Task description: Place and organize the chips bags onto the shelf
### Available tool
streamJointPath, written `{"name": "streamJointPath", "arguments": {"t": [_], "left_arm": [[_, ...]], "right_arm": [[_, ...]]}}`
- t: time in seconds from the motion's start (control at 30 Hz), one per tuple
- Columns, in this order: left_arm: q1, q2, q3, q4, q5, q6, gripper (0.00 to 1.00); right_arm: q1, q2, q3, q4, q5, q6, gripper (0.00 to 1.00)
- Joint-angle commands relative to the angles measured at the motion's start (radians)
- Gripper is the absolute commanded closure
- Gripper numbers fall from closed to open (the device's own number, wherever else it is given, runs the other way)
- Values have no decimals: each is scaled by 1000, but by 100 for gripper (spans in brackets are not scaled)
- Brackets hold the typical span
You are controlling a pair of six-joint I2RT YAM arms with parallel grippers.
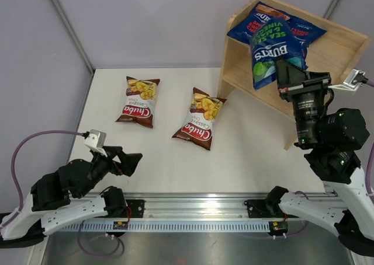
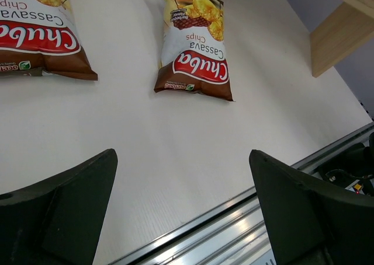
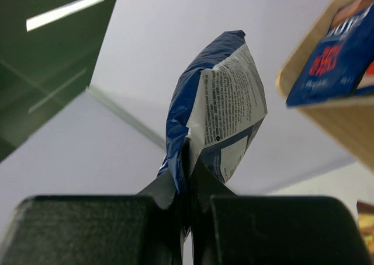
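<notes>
At 1 o'clock of the top view, green Burts bag (image 1: 270, 49) stands up in front of the shelf (image 1: 239, 72), pinched at its lower seam by right gripper (image 1: 285, 72). Jaws are pressed together on the bag edge. Right wrist view confirms it: green Burts bag (image 3: 225, 107) rises out from between the black fingers (image 3: 87, 230) of right gripper (image 3: 188, 160), back side with small print facing the camera. Can't tell if the bag touches the shelf or hangs just clear of it

Two red-accented Burts bags lie flat on the shelf's top board, one at 11 o'clock of the green bag (image 1: 252, 21), one at 2 o'clock of it (image 1: 307, 32), both partly hidden behind it. Right wrist view has one of them (image 3: 339, 60) poking over the shelf (image 3: 327, 116) edge at 2 o'clock

Two Chuba bags lie flat on the table (image 1: 251, 148), apart from each other. First one (image 1: 138, 101) is at 10 o'clock of table centre, second one (image 1: 200, 120) is near centre, its top corner just beside the shelf foot. Left wrist view: first (image 2: 35, 37) is cut off at 10 o'clock, second (image 2: 196, 49) is at 12, shelf (image 2: 336, 37) corner at 2

Left gripper (image 1: 131, 163) is low at 8 o'clock near the rail (image 1: 193, 209), jaws wide apart, nothing between them (image 2: 181, 157), well short of both Chuba bags
</notes>
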Motion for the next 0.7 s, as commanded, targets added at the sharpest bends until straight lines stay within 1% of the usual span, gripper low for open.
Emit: {"name": "streamJointPath", "arguments": {"t": [0.0, 0.03, 0.13, 0.17, 0.2, 0.27, 0.3, 0.37, 0.47, 0.57, 0.6, 0.63, 0.67], "left_arm": [[0, 2, -17, 38, -41, -7, 1], [0, 11, -17, 38, -32, -5, 1], [0, 65, -18, 44, -12, 4, 1], [0, 82, -17, 45, -3, 7, 1], [0, 106, -15, 47, 5, 12, 1], [0, 128, -15, 47, 12, 13, 1], [0, 135, -15, 49, 15, 13, 1], [0, 128, -17, 50, 22, 16, 1], [-2, 88, -21, 56, 28, 18, 1], [-3, 40, -26, 64, 34, 19, 1], [-6, 31, -29, 65, 32, 22, 1], [-9, 25, -27, 65, 32, 22, 1], [-11, 17, -27, 67, 34, 22, 1]], "right_arm": [[3, 43, 34, 241, 277, -109, 100], [4, 63, 36, 284, 341, -142, 100], [4, 94, 46, 460, 447, -297, 100], [4, 111, 37, 526, 459, -343, 100], [1, 121, 34, 659, 458, -454, 100], [3, 154, 62, 712, 492, -523, 100], [-2, 163, 69, 779, 504, -585, 100], [-23, 180, 72, 838, 525, -633, 100], [-83, 191, 92, 793, 532, -605, 100], [-147, 188, 89, 704, 526, -496, 100], [-199, 188, 95, 623, 527, -424, 100], [-224, 188, 106, 581, 509, -385, 100], [-256, 186, 109, 543, 497, -300, 100]]}}
